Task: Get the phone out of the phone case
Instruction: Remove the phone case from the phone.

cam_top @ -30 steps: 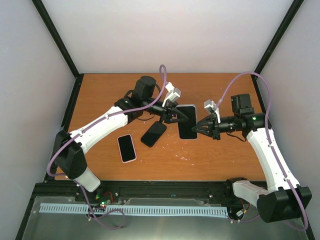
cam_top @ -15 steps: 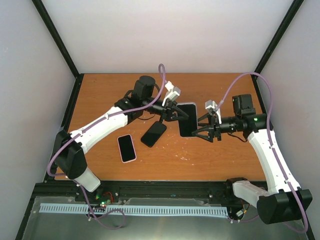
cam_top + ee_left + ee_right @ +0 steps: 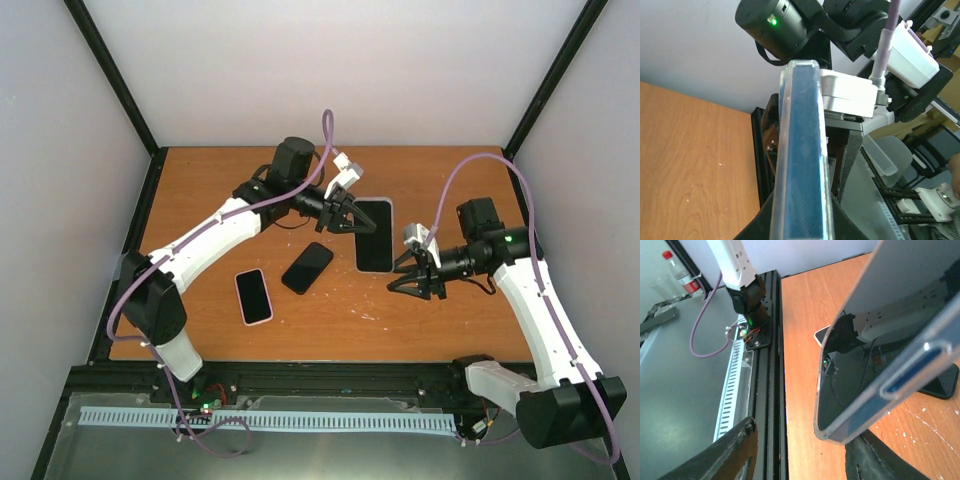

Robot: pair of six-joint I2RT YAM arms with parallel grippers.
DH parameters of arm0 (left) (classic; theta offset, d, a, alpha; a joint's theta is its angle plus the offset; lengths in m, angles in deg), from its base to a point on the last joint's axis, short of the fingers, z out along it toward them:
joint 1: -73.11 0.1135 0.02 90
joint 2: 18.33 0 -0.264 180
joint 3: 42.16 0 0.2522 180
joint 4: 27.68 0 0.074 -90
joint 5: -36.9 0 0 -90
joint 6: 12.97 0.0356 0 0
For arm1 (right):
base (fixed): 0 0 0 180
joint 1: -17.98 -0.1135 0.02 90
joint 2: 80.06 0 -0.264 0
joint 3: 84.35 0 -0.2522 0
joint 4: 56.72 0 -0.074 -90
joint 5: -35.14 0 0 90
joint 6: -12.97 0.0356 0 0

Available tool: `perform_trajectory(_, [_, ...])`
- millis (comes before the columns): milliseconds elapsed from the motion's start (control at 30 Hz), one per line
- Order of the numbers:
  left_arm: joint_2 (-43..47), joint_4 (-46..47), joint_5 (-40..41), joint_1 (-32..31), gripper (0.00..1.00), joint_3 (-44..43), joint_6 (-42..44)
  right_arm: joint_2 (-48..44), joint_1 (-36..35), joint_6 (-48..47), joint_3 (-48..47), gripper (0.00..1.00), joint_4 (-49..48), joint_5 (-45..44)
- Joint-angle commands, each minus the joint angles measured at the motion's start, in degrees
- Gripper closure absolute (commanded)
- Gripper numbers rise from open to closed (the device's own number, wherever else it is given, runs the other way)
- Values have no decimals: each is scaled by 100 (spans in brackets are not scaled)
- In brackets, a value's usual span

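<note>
the phone (image 3: 375, 235), screen up in its clear phone case (image 3: 892, 389), is near the middle of the wooden surface (image 3: 450, 180). the left gripper (image 3: 352, 214) meets it near its far left corner, jaws narrow and clamped on the phone case. the left wrist view shows the cased phone edge-on between them, running straight away from the camera. the right gripper (image 3: 397, 278) sits just off the phone's near right corner, apart from it, jaws spread wide and holding nothing. in its wrist view the phone looks tilted, its near corner seeming clear of the wood, with the case's clear rim and a side button showing. a black phone (image 3: 307, 267) lies flat just left of the cased phone. a pink-edged phone (image 3: 253, 296) lies further left, and both are nearer the arm bases.
</note>
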Motion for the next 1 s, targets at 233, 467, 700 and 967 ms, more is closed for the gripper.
perform_trajectory(233, [-74,-209,-745,50,100,-252,49,298,-157,-724,-327,63,533,217])
perform_trajectory(467, [-126,-219,-1070,51,100,-311,-51,326,-242,-656,-417,68,398,190])
perform_trajectory(700, [-89,-253,-1072,54,100,-281,-96,434,-398,-497,-546,67,260,274])
perform_trajectory(967, [-134,-354,-1298,49,100,-372,-140,352,-943,-590,-620,75,243,-159])
